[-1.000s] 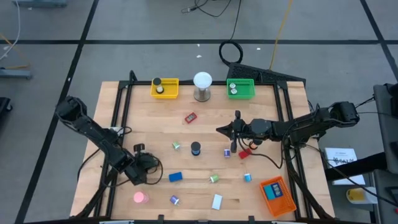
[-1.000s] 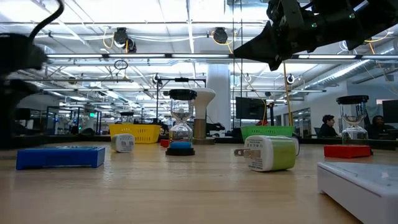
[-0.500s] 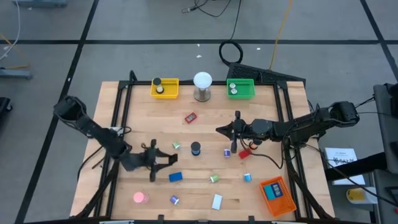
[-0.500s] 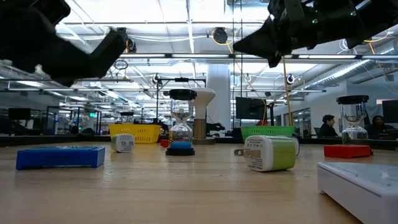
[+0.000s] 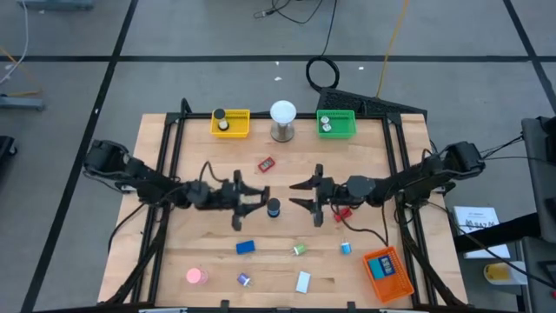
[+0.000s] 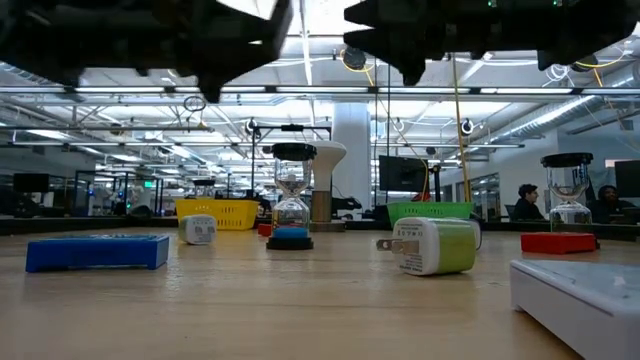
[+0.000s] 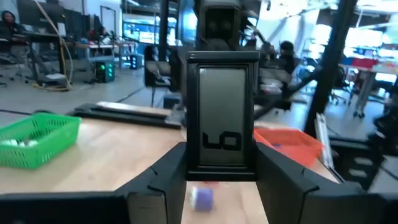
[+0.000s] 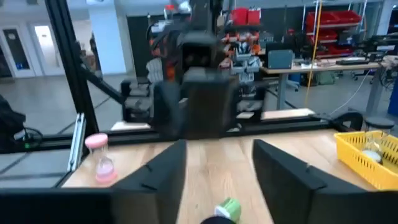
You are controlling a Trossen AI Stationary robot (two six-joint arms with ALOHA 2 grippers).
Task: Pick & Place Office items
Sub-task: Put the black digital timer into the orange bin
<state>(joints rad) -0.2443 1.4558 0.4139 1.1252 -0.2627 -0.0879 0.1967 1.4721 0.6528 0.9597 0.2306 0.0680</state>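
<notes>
White box lies nearest on the wood, then the blue block and the green-white plug (image 6: 432, 246). Mid-table, left gripper (image 5: 258, 196) and right gripper (image 5: 300, 195) face across the black cap (image 5: 274, 208), the left holding a black-framed timer, the right parted and empty, seemingly converging on a handover

Two dark jointed arms — black cables trailing, black two-finger ends.

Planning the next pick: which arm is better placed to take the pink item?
Left. The pink item lies on the left arm's side, and the left gripper is nearer to it than the right gripper.
</notes>
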